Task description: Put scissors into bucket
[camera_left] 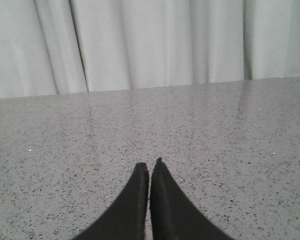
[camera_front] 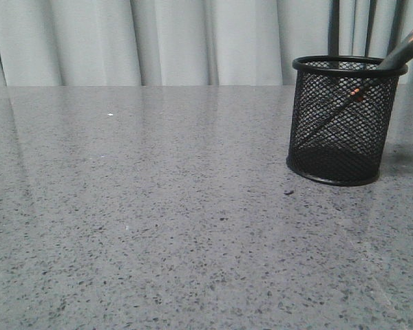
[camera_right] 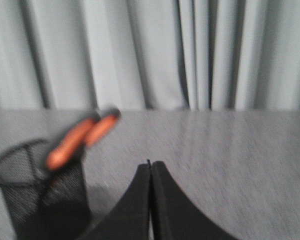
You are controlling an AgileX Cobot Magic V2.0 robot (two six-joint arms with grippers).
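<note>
Already the scissors [camera_front: 399, 49] lean inside the bucket [camera_front: 344, 120], blades down, handles over the rim, so only a clean retreat seems left. Both the right gripper [camera_right: 150, 167] and left gripper [camera_left: 149, 167] are closed and empty. The bucket stands near the tabletop's [camera_front: 158, 220] right side; wide room lies leftward.

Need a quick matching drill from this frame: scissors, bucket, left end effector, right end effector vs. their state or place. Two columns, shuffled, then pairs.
Things:
1. scissors
2. bucket
3. left end effector
4. right end effector

States:
A. shut, bare table ahead, no bucket in its view
B. upright on the table, front view's right
C. shut, empty, bucket in its own view
D. leaning in the bucket, handles above the rim

Pairs: 1-D, 2-B, 3-A, 4-C
</note>
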